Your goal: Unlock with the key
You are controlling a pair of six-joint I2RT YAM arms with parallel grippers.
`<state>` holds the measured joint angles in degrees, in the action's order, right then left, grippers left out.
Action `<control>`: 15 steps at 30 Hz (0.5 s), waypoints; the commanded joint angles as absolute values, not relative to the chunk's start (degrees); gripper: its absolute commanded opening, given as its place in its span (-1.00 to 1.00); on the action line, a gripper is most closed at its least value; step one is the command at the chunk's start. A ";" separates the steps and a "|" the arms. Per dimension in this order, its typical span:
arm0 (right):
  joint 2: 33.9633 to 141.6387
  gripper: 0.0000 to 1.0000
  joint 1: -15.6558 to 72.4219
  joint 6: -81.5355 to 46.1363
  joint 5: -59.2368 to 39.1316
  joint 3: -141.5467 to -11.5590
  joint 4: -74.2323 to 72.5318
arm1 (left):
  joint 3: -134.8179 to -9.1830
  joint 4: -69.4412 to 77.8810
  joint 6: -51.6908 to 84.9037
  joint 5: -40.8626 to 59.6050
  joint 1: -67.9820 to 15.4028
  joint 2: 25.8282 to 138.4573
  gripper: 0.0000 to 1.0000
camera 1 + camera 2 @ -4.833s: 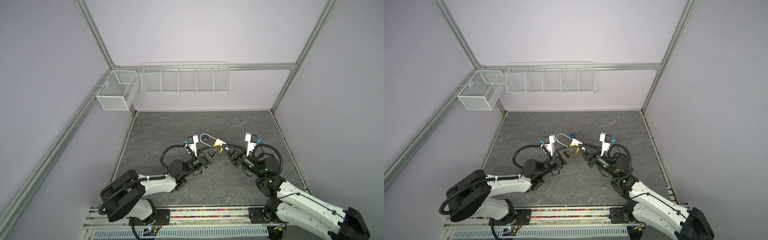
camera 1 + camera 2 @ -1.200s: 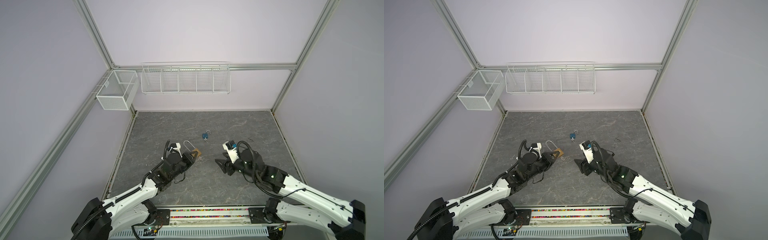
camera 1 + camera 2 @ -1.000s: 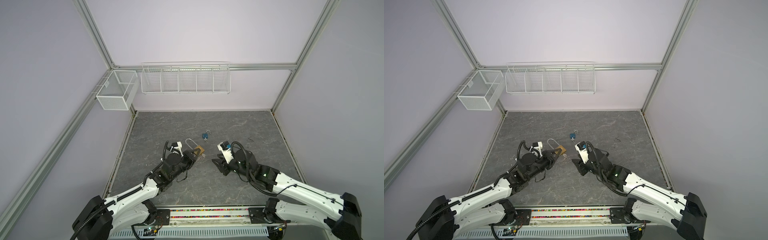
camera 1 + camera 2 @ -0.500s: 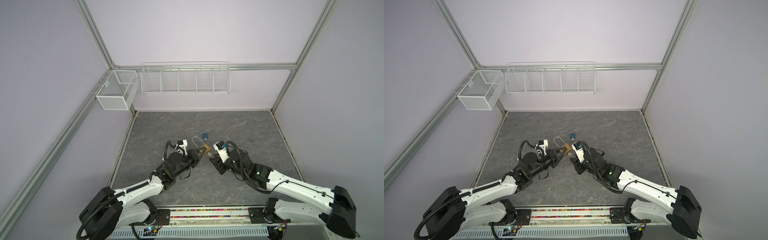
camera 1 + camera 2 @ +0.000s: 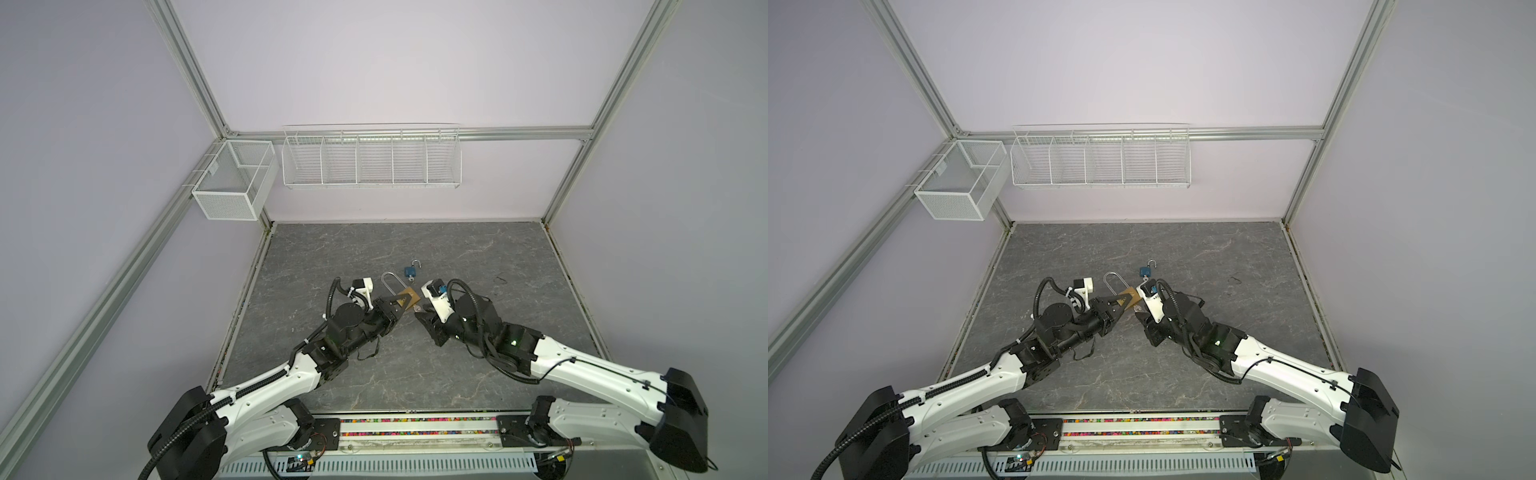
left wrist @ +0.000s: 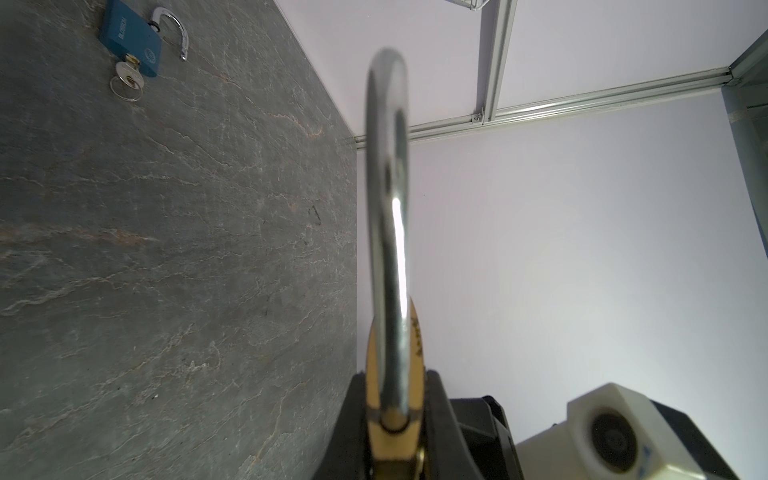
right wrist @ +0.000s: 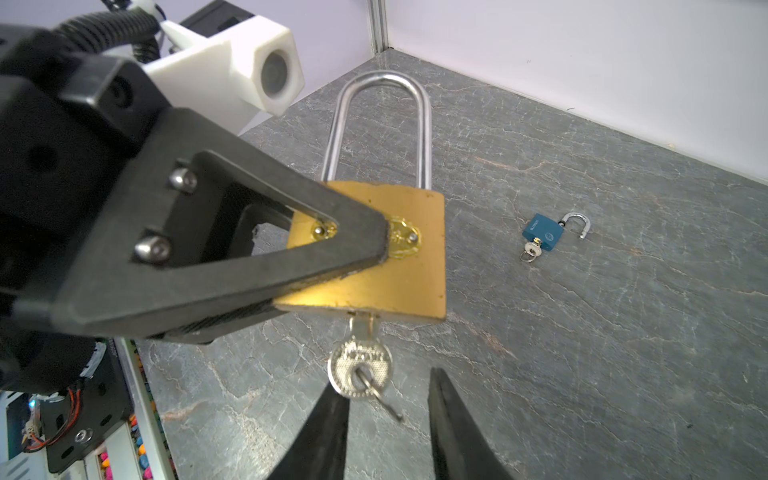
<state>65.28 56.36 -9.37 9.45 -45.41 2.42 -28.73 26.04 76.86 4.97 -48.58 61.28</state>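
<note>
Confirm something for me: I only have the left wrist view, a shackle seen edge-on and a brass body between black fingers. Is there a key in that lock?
Observer: Yes. The right wrist view shows a key sitting in the bottom of the brass padlock.
Operator: Has the right gripper got it?
Observer: Not yet. The right gripper is open, with its fingers either side of the key's head.
Operator: Is the shackle released?
Observer: No. Both legs of the shackle sit in the body.
</note>
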 commanded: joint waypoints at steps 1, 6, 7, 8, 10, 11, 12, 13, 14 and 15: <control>65.52 -0.31 56.80 -7.89 10.42 -47.17 3.07 | -31.29 28.18 75.50 4.59 -49.08 60.47 -1.00; 66.62 -0.36 57.86 -6.82 12.18 -49.04 4.78 | -32.02 25.59 75.06 2.53 -49.76 60.27 -1.00; 67.11 -0.39 58.00 -6.60 12.46 -49.54 5.30 | -32.39 24.88 74.89 2.10 -50.04 60.34 -1.00; 67.59 -0.40 58.27 -6.47 12.87 -49.89 5.61 | -32.75 24.26 74.67 1.74 -50.32 60.38 -1.00; 68.26 -0.44 58.45 -6.34 13.17 -50.01 5.88 | -33.34 23.11 74.27 1.01 -50.68 60.24 -1.00; 68.57 -0.50 58.54 -6.33 13.38 -49.98 5.97 | -33.55 22.62 74.12 0.84 -50.78 60.15 -1.00; 68.77 -0.53 58.63 -6.37 13.55 -50.00 5.98 | -33.70 22.30 73.94 0.74 -50.79 60.18 -1.00; 68.94 -0.58 58.72 -6.47 13.67 -50.01 5.98 | -33.75 21.81 73.83 0.57 -50.75 59.96 -1.00; 69.02 -0.63 58.72 -6.44 13.79 -50.01 6.05 | -33.71 21.50 73.74 0.23 -50.79 59.76 -1.00; 69.08 -0.65 58.81 -6.42 13.96 -50.01 6.16 | -33.66 21.24 73.67 0.01 -50.76 59.55 -1.00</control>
<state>68.47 58.59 -7.16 12.21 -48.99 5.23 -30.59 19.68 75.11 1.65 -50.43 61.28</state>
